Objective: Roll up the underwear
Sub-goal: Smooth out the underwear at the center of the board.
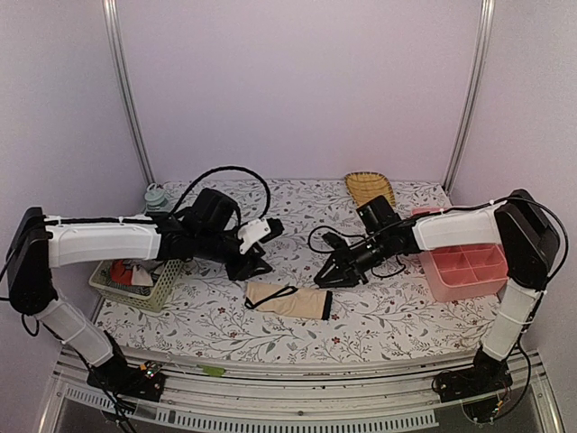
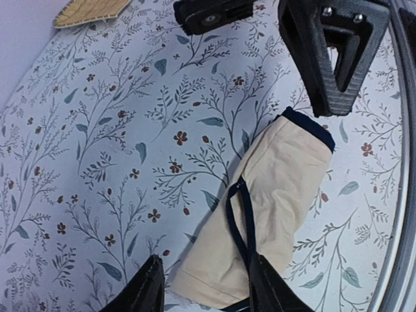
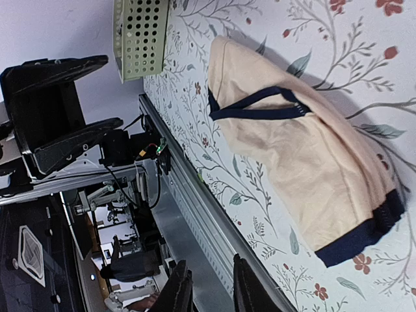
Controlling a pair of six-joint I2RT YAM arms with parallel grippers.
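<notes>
Top external view: your beige underwear [image 1: 290, 301] lies folded just near of both grippers; left gripper [image 1: 252, 268] stands parted, right gripper [image 1: 325, 280] narrowly apart (neither holds cloth).

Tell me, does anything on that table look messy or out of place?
Only the beige underwear near the middle of the table. It lies as a loose, flattened roll, and a black strap loop has slipped out across it instead of being tucked in. Nothing else stands out.
</notes>
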